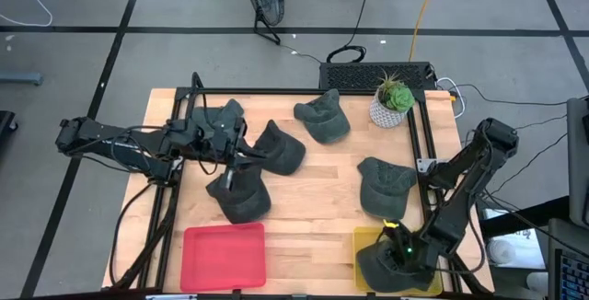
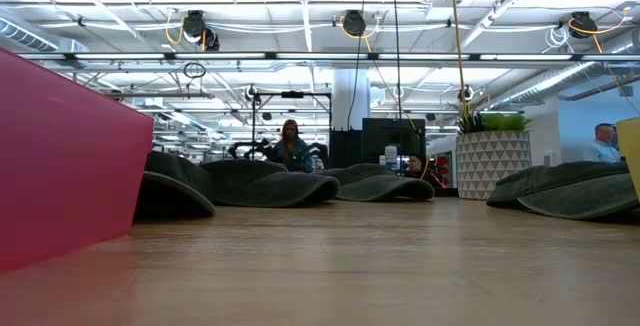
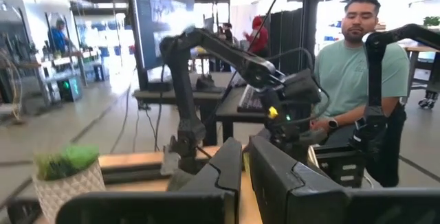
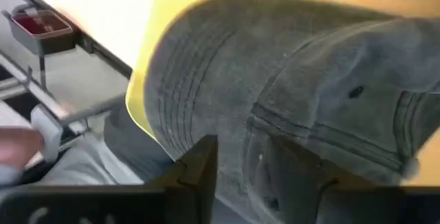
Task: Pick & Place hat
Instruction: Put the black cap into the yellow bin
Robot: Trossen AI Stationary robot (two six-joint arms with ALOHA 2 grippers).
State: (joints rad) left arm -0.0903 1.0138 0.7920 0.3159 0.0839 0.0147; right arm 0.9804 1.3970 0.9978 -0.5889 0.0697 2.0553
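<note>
Several dark grey-green caps lie on the wooden table (image 1: 313, 203): near the far edge (image 1: 322, 116), at the middle (image 1: 281, 148), left of middle (image 1: 241, 194) and on the right (image 1: 385, 185). One more cap (image 1: 391, 271) lies in the yellow tray (image 1: 366, 240) at the near right. My right gripper (image 1: 398, 252) points down over that cap, fingers apart; the cap's crown (image 4: 289, 80) fills the right wrist view. My left gripper (image 1: 241, 155) hovers above the left caps, pointing toward the table's right, shut (image 3: 244, 176) and holding nothing. My right gripper comes from above, pointing down, with its two fingers (image 4: 199, 165) astride a seamed part of the crown (image 4: 258, 152) of the cap in the yellow tray. The cap rests in the tray. Whether the fingertips touch the cloth I cannot tell.
A red tray (image 1: 224, 254) sits at the near edge, left of the yellow one. A potted plant (image 1: 394, 102) stands at the far right corner. A black frame rail (image 1: 419, 144) runs along the table's sides. A person (image 3: 357, 66) sits beyond the right edge.
</note>
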